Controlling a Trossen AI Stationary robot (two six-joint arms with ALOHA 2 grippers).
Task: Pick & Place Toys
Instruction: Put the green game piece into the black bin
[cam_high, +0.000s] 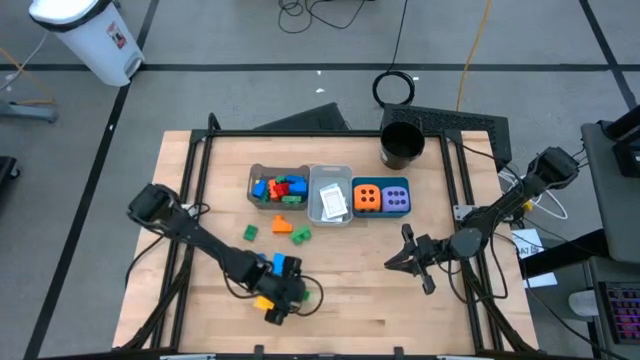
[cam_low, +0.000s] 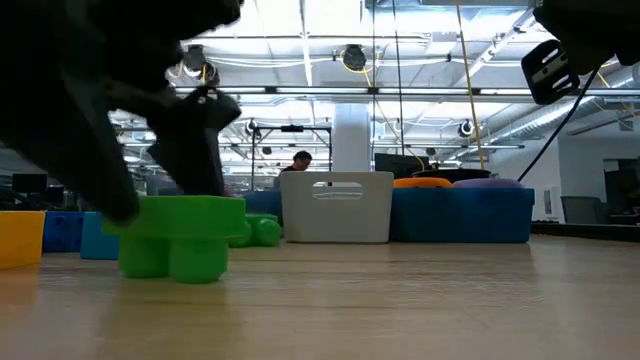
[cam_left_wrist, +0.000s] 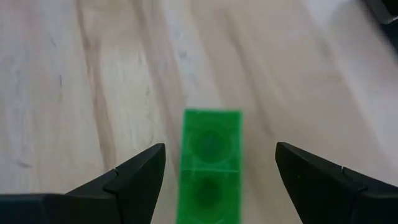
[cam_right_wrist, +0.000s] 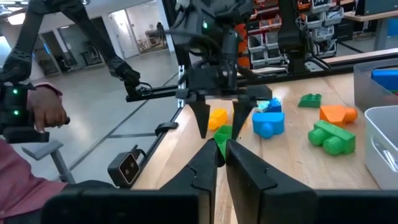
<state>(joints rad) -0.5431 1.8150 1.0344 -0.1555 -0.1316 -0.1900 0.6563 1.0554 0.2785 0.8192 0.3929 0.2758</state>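
Observation:
A green brick (cam_left_wrist: 210, 163) lies on the wooden table near its front edge. My left gripper (cam_left_wrist: 221, 171) is open and slants down over it, one finger on each side with a gap to the brick on both. The low view shows this brick (cam_low: 180, 235) between the dark fingers of my left gripper (cam_low: 165, 200). In the high view my left gripper (cam_high: 285, 300) hides most of it. A yellow brick (cam_high: 263, 300) and a blue brick (cam_high: 280, 263) lie close by. My right gripper (cam_high: 393, 263) is shut and empty, level above the table's right half, pointing left.
Along the table's back part stand a grey bin (cam_high: 256, 176) of bricks, a clear bin (cam_high: 330, 172) with white cards and a teal bin (cam_high: 381, 181) with an orange and a purple dotted cube. A black cup (cam_high: 402, 145) stands behind. Loose green (cam_high: 250, 232) and orange (cam_high: 283, 224) bricks lie nearby. A person's hand (cam_right_wrist: 43, 106) shows beyond the table.

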